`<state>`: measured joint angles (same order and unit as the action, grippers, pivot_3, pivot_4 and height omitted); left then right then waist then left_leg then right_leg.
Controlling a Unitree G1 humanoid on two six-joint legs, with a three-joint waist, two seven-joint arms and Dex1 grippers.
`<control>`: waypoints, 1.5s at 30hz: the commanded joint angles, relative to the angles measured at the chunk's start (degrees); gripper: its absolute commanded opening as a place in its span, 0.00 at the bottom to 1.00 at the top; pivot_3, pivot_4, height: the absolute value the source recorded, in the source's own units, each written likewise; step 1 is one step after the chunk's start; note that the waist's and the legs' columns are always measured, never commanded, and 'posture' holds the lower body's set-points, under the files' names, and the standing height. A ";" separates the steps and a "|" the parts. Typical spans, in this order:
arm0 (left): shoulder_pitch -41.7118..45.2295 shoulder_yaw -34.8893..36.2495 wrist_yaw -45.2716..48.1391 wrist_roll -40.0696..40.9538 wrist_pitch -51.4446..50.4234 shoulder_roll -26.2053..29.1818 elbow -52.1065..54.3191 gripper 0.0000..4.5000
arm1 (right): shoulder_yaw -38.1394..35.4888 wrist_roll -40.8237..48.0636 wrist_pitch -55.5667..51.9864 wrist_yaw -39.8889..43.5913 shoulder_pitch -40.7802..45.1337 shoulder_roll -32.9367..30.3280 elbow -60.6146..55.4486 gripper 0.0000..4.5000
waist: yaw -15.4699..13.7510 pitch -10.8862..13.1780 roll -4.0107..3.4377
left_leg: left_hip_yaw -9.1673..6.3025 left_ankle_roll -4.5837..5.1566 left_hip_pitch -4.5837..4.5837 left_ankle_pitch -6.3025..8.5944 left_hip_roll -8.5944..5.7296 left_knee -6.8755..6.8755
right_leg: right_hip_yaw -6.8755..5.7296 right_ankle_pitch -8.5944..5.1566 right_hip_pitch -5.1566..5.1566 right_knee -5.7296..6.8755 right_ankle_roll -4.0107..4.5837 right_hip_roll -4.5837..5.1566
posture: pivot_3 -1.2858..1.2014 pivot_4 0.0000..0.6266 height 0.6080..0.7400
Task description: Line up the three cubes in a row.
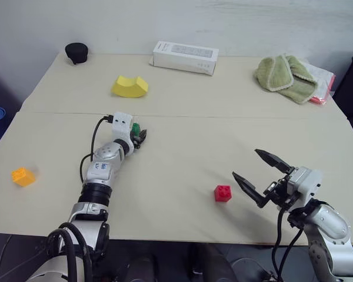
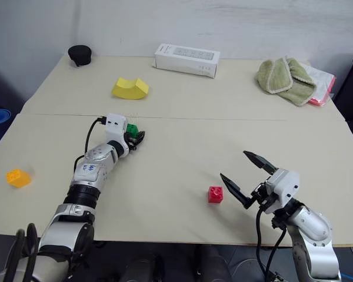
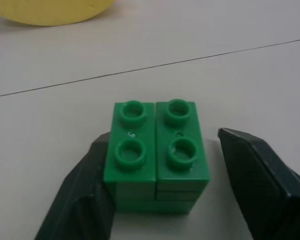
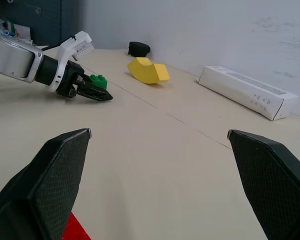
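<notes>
- left gripper (image 1: 140, 136) is reached out over the middle-left of the desk (image 1: 182, 153), with the green cube (image 3: 156, 155) sitting between its fingers
- in the left wrist view one finger (image 3: 85, 195) looks pressed right up against the cube's side, the other finger (image 3: 260, 175) has a small gap to it, so the gripper is narrowed around the cube but not fully clamped as far as I can see. The cube sits flat on the desk, studs up
- right gripper (image 1: 260, 174) hangs over the near right part of the desk, fingers spread wide, nothing in them
- red cube (image 1: 222, 192) is on the desk just beside the right gripper, at about 9 o'clock from it, not touching
- orange-yellow cube (image 1: 22, 176) is way off at the near left edge of the desk, roughly 8 o'clock from the green one and well apart from both others
- yellow curved block (image 1: 129, 86) is at about 12 o'clock from the green cube, farther back
- along the far edge: black round thing (image 1: 76, 52) at the left corner, white box (image 1: 185, 57) in the middle, green cloth (image 1: 284, 77) toward the right
</notes>
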<state>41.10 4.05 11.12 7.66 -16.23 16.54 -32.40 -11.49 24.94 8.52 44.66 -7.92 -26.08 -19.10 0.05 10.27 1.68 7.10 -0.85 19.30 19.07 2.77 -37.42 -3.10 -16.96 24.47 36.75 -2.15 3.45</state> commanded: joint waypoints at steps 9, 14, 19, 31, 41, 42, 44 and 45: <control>-17.07 -9.17 58.15 12.54 9.52 21.28 30.02 0.34 | -6.26 3.03 1.31 3.38 -10.35 -3.88 -4.65 1.00 | 0.39 0.00 -0.13 | 0.06 -0.17 -0.12 -0.03 0.07 0.03 | 0.07 -0.12 -0.01 0.11 0.16 -0.05 | 0.52 0.24 1.00; -18.91 -15.75 63.88 10.05 16.39 19.63 28.85 0.34 | -8.43 3.47 2.02 7.95 -14.23 -6.99 -3.20 1.00 | -0.26 0.00 -0.27 | -0.05 0.02 -0.10 -0.04 -0.04 -0.03 | 0.10 -0.08 -0.08 0.09 0.10 -0.02 | 0.52 0.24 1.00; -16.14 -19.56 59.09 2.85 22.63 12.55 22.93 0.34 | -8.32 4.13 1.25 10.11 -18.31 -7.77 -5.88 1.00 | -0.64 0.00 -0.25 | -0.17 0.44 0.05 0.21 -0.06 -0.18 | 0.12 -0.04 -0.12 0.01 -0.04 -0.05 | 0.52 0.24 1.00; -11.61 -22.41 55.88 -2.60 24.73 5.83 13.58 0.34 | -8.07 4.37 -0.29 8.56 -21.76 -7.15 -8.72 1.00 | -0.19 0.00 -0.25 | -0.12 0.54 0.03 0.27 -0.07 -0.27 | 0.08 -0.03 -0.16 0.01 -0.09 0.02 | 0.52 0.24 1.00; -13.49 -25.04 55.53 -3.78 22.05 3.99 16.45 0.34 | -6.98 3.44 -0.20 7.62 -20.86 -6.54 -8.19 1.00 | -0.31 0.00 -0.25 | -0.14 0.54 0.03 0.28 -0.07 -0.30 | 0.07 -0.03 -0.17 0.01 -0.09 0.03 | 0.52 0.24 1.00; -13.54 -25.39 55.26 -4.03 21.13 3.69 16.73 0.34 | -6.78 3.30 -0.18 7.53 -20.76 -6.42 -8.15 1.00 | -0.37 0.00 -0.25 | -0.14 0.54 0.03 0.28 -0.08 -0.31 | 0.07 -0.03 -0.18 0.00 -0.09 0.04 | 0.52 0.24 1.00; -13.71 -25.76 55.13 -4.16 19.79 3.42 17.42 0.34 | -6.54 3.15 -0.19 7.37 -20.56 -6.20 -8.17 1.00 | -0.43 0.00 -0.25 | -0.14 0.55 0.02 0.28 -0.07 -0.33 | 0.06 -0.02 -0.21 -0.01 -0.10 0.03 | 0.52 0.24 1.00; -13.85 -25.75 54.98 -4.08 19.17 3.28 17.83 0.34 | -6.44 3.11 -0.22 7.29 -20.50 -6.10 -8.20 1.00 | -0.48 0.00 -0.25 | -0.14 0.55 0.02 0.28 -0.08 -0.33 | 0.06 -0.02 -0.21 -0.01 -0.10 0.04 | 0.52 0.24 1.00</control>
<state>28.59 -19.62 66.23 4.57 4.36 20.31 -15.63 -17.92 27.85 7.60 52.32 -28.24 -32.73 -25.74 -0.44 10.26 1.42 6.96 -0.30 19.31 19.35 2.69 -37.75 -3.04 -16.98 24.25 36.74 -2.25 3.49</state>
